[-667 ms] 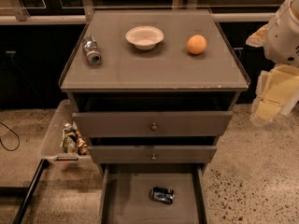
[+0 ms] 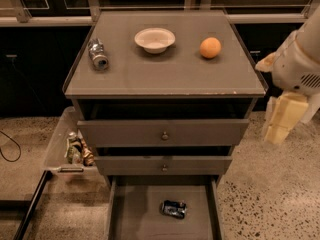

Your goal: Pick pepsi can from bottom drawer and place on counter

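Little has changed in the last moment: the arm on the right has sunk a touch lower and drifted slightly inward, while the pepsi can point(image 2: 173, 209) lies just where it lay, so I judge the approach has only begun and the pick is not yet started. The gripper point(image 2: 282, 119) hangs off the right side of the cabinet, below the counter point(image 2: 165, 76) edge and level with the upper knobbed drawer point(image 2: 125, 133), well apart from the can; whether it is open or closed cannot be told. The can lies on its side on the floor of the bottom drawer point(image 2: 132, 219), right of centre and clear of both side walls, with bare drawer floor all round it. Above it the middle knobbed drawer point(image 2: 200, 165) and the upper one stand partly pulled out, so their fronts overhang the back of the bottom drawer; the reach probably has to come down from the front, not straight in from the side. On the counter a silver can point(image 2: 98, 54) lies at the left, a white bowl point(image 2: 155, 39) sits at the back centre and an orange point(image 2: 210, 47) at the right; the whole front strip is bare and looks the likeliest place to set the can down.
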Controlling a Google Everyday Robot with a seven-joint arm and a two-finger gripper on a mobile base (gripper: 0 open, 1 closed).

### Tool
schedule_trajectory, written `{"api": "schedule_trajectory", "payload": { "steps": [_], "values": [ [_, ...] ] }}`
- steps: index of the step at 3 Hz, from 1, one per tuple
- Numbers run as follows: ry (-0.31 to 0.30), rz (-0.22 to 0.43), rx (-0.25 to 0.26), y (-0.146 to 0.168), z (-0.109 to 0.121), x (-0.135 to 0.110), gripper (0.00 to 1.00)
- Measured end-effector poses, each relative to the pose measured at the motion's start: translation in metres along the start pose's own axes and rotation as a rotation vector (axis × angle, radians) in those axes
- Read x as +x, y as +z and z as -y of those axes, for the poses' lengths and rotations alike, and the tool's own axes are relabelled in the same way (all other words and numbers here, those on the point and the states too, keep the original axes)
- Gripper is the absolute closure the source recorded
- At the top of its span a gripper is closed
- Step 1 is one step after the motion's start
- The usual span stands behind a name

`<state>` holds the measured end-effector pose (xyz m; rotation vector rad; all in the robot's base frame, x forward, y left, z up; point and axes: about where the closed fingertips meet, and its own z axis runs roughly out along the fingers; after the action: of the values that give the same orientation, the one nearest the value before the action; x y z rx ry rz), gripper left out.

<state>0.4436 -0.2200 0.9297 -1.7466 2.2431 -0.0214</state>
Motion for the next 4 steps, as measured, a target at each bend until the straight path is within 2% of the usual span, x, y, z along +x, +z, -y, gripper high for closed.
{"api": "schedule_trajectory", "payload": {
  "steps": [1, 2, 3, 4],
  "values": [
    [0.002, 0.054, -0.104, 0.087, -0.023, 0.026, 0.00],
    [-0.010, 0.094, -0.145, 0.157, -0.051, 0.050, 0.00],
    [-0.028, 0.134, -0.141, 0.213, -0.073, 0.068, 0.00],
    [-0.014, 0.145, -0.097, 0.277, -0.061, 0.086, 0.00]
  ]
}}
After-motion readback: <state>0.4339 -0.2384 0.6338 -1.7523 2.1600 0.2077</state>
